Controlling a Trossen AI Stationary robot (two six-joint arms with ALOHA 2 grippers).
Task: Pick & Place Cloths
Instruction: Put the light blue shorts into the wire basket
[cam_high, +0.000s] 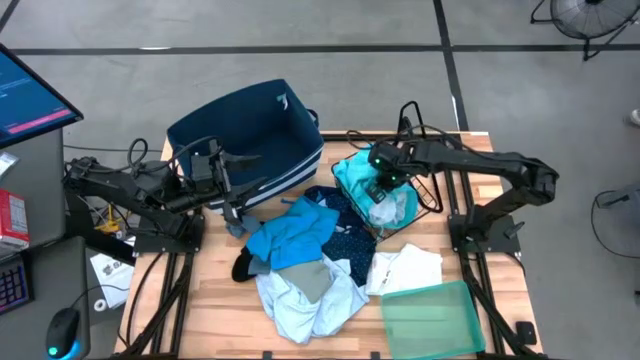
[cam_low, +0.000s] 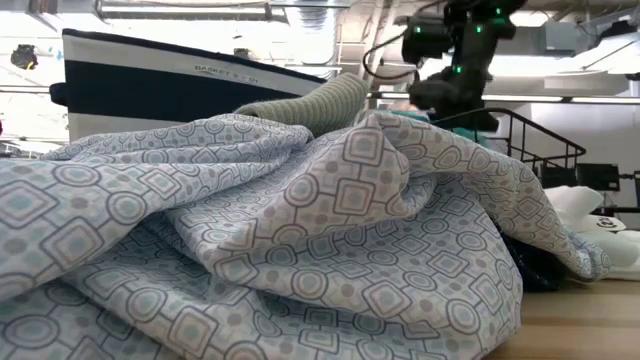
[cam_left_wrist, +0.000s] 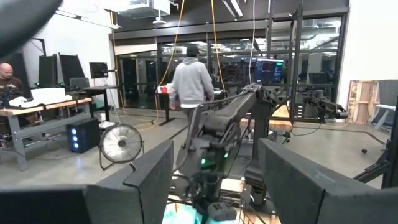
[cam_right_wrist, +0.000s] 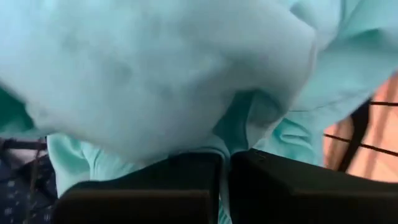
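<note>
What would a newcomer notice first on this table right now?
The cloth heap sprawled over the table's middle, blue and patterned pieces tangled. Then the right gripper shut on a turquoise cloth in the black wire basket. The navy bin sits behind, beside the open left gripper.

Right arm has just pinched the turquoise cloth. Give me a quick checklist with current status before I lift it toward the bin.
1. Right gripper shut on the turquoise cloth: ok.
2. Only that cloth in the grip: cannot tell; a pale cloth lies right beside it.
3. Navy bin open, nothing seen inside: ok.
4. Left gripper open, empty, parked at the bin's near edge: not ok, it may crowd the drop.
5. Black cable near the cloth: cannot tell if clear.
</note>
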